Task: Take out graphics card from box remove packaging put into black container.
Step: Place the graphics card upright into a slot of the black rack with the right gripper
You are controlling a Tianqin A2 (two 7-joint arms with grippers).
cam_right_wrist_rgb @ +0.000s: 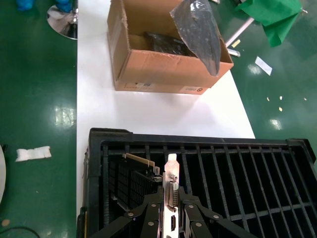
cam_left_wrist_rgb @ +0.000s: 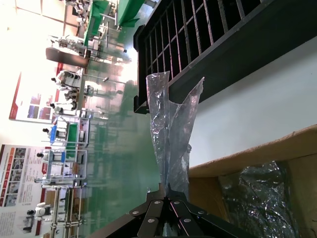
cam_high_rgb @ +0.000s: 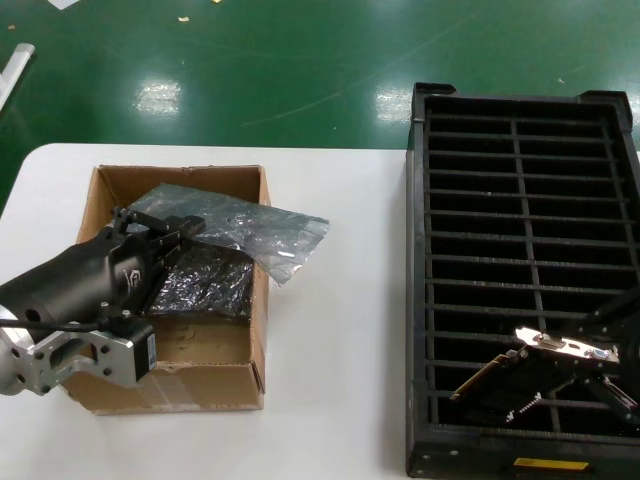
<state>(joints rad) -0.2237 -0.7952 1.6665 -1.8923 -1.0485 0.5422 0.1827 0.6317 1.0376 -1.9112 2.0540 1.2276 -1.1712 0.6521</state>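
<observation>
While the black container fills the right side of the table with its two columns of slotted dividers, the box sits well apart from it on my left. That leaves each arm nearest to its own job. My right gripper is over the container's near end, closed on the silvery bracket of the graphics card. The card lies tilted across the dividers, its long axis slanting over them rather than running along a slot. As I judge it, the coming move turns on this: the card has to swing until its long edge lines up with a slot and its board stands upright before it can sink between two dividers. My left gripper hovers over the box, clamped on one end of the packaging. The empty smoky film trails out over the box's right wall, towards the container. Glossy dark film bundles remain inside the box beneath it.
</observation>
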